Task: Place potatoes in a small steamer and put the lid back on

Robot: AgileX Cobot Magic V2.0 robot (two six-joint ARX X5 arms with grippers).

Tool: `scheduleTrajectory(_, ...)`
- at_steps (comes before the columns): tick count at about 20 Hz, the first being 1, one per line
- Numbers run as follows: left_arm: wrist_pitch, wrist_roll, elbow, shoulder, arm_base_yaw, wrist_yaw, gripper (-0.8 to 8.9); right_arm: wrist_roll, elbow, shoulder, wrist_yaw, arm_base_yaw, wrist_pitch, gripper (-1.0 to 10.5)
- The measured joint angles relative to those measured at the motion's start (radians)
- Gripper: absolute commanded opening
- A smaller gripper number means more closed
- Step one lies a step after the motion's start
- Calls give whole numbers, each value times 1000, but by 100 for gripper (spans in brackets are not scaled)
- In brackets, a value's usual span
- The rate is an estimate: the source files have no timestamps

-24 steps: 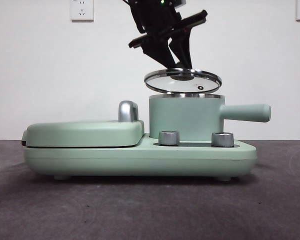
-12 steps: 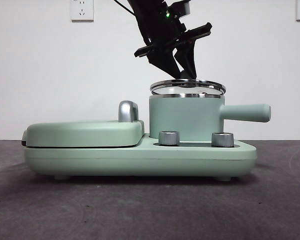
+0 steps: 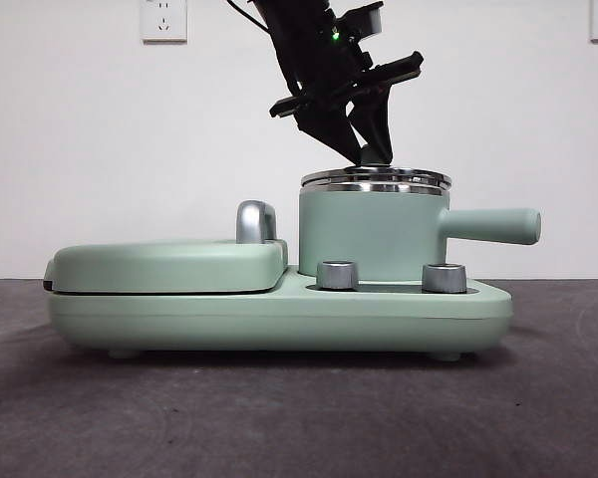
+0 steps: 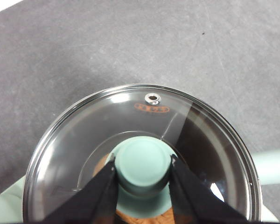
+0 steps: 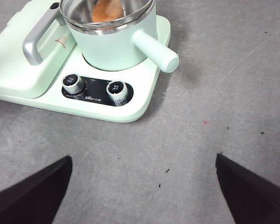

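the lid (image 4: 144,154) sits flat on the steel rim of the small steamer (image 3: 369,234), with the left gripper (image 4: 142,175) clamped on its green knob. an orange printed mark beside the vent hole is too small to read. the potato (image 5: 107,10) lies inside the pot. the right gripper (image 5: 142,186) hangs with jaws wide apart over bare grey table (image 5: 200,116), near and right of the cooker base (image 5: 130,105); the writing by its two dials is unreadable.

One potato (image 5: 107,10), one steamer (image 3: 371,234), one lid (image 4: 144,116), two dials (image 5: 73,82)
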Motion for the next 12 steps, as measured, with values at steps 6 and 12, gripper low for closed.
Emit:
scheduleTrajectory(6, 7, 81, 6, 9, 7, 56, 14, 7, 0, 0, -1, 0, 0, 487)
scheduleTrajectory(12, -26, 111, 13, 14, 23, 71, 14, 10, 0, 0, -3, 0, 0, 487)
